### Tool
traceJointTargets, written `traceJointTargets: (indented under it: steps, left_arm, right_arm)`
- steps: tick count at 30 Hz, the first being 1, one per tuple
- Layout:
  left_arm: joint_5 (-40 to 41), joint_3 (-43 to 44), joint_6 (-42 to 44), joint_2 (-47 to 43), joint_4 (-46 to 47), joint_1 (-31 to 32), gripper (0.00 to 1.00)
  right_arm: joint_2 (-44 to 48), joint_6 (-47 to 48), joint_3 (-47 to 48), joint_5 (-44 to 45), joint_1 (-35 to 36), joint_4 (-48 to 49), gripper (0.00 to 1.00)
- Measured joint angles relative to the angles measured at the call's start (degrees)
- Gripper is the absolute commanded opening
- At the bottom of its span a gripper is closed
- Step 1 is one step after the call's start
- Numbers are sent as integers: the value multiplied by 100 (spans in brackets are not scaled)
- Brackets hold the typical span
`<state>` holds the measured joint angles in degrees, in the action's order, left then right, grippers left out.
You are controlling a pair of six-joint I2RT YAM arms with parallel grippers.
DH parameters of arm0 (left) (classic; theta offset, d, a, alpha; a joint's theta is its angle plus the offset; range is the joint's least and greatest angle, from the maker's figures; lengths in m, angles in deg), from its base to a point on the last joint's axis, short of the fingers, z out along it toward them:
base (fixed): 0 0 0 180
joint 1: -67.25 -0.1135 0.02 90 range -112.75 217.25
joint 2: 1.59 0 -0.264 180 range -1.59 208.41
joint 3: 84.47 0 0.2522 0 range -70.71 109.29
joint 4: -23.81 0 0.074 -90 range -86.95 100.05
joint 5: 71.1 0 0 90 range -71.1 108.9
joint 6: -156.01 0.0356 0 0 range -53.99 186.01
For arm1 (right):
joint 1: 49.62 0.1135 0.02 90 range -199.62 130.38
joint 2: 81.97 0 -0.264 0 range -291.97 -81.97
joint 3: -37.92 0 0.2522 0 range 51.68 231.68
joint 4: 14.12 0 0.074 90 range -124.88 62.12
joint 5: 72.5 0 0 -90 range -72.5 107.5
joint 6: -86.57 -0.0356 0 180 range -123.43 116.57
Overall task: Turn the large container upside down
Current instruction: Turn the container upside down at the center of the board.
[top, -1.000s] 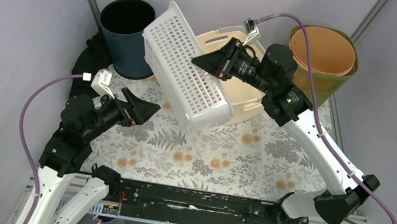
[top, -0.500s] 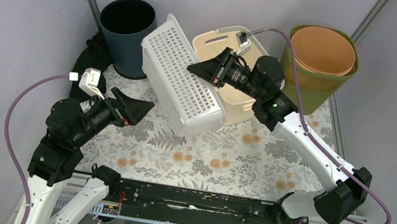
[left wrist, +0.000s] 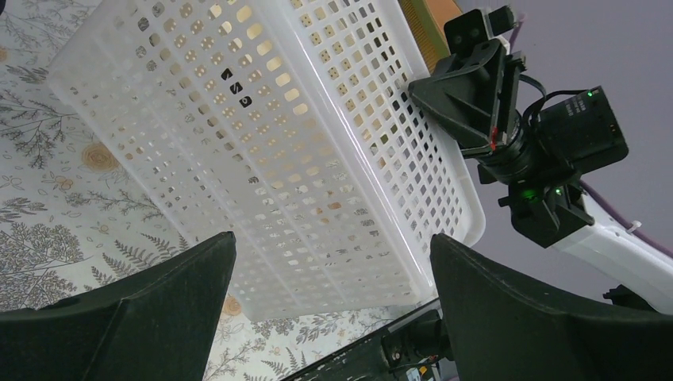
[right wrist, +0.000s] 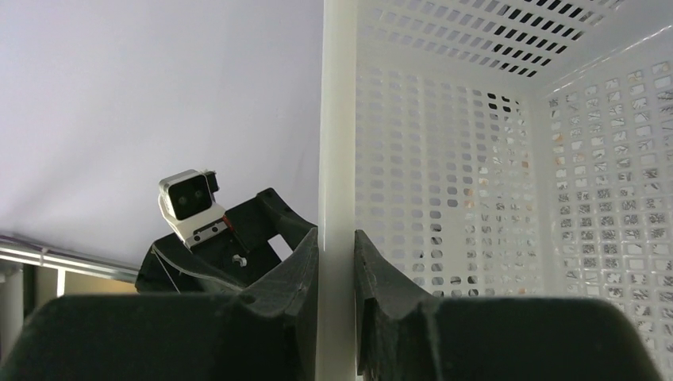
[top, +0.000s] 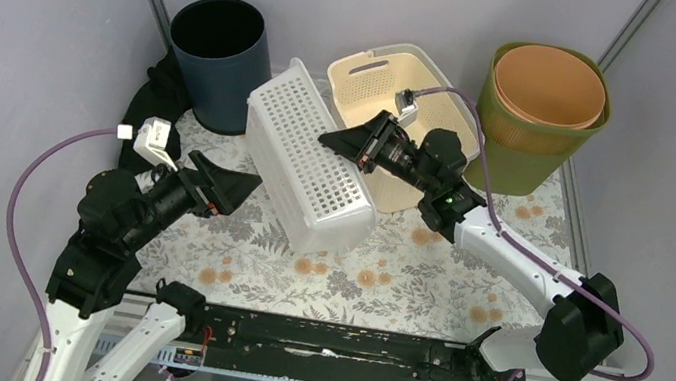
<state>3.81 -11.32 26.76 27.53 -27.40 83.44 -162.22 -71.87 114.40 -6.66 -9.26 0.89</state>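
With your right gripper (right wrist: 336,262) clamped on the rim of the large white basket (top: 307,166), tilted steeply over the table (top: 381,278), and your left gripper (left wrist: 332,242) spread wide alongside, you would have done best rolling it over slowly.

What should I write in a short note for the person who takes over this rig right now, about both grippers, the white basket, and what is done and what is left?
Right gripper: shut on the rim of the white perforated plastic basket.
Left gripper: open, beside the basket, not touching it.
Basket: tipped on its side above the floral tablecloth, in front of the cream plastic basket.
Done: rim gripped, basket tipped partway.
Left: finish the turn until the opening faces down, set it on the cloth, release.
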Motion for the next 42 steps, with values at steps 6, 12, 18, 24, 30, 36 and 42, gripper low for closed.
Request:
traceJointTargets:
  steps: [6,12,18,24,30,36,42]
  left_arm:
    - [7,0,22,-15,-2,0,100]
    - [9,0,39,-20,-15,0,100]
    - [15,0,50,-24,-55,0,100]
    - [57,0,92,-48,-127,0,100]
    - [74,0,138,-55,-188,0,100]
    - [109,7,184,-55,-299,0,100]
    - [144,118,240,-55,-358,0,100]
  right_arm:
    - [-7,-540,-553,162,0,898,9]
    - [-177,-990,-1047,448,50,1716,8]
    - [-251,-1196,-1504,975,238,2144,8]
    - [-289,-1355,-1926,1593,514,2557,8]
    - [-748,-1580,-2015,2057,726,3274,8]
    - [-1530,-1875,-1873,2365,1001,3941,8]
    - [-2205,-2039,-1578,2712,1285,4601,10]
